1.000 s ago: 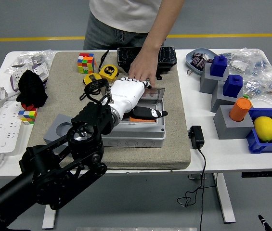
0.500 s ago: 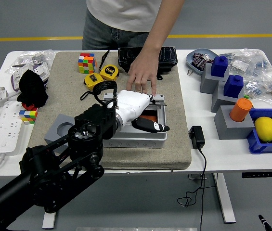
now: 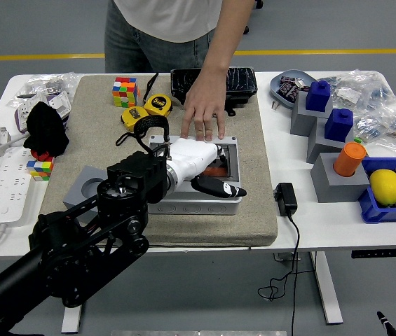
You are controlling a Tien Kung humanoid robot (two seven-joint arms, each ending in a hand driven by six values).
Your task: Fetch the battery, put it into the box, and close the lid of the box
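The left hand point(image 3: 196, 157) is down on the grey box point(image 3: 198, 196), which sits in the middle of the tan mat point(image 3: 254, 210) on the white tabletop point(image 3: 303, 224), and the hand's white palm covers most of the opening. The fingers point(image 3: 220, 187) are relaxed and splayed, black tips reaching out past the box's near right rim, gripping nothing that I can make out. Just under the palm there's a sliver of orange-red inside the box point(image 3: 217, 168); that looks like the battery, already sitting in there, though most of it is hidden by the hand.

At the far side, a person's hand point(image 3: 203, 115) rests flat on the back edge of the box, fingertips right at the rim, apparently pinning it so it won't skid on the mat. With the robot's palm where it is, I can't tell whether the box's lid is down and fully seated or not.

The right arm isn't in the picture. Yellow tape measures point(image 3: 148, 110) and a colour cube point(image 3: 125, 92) sit clear behind, out of the way
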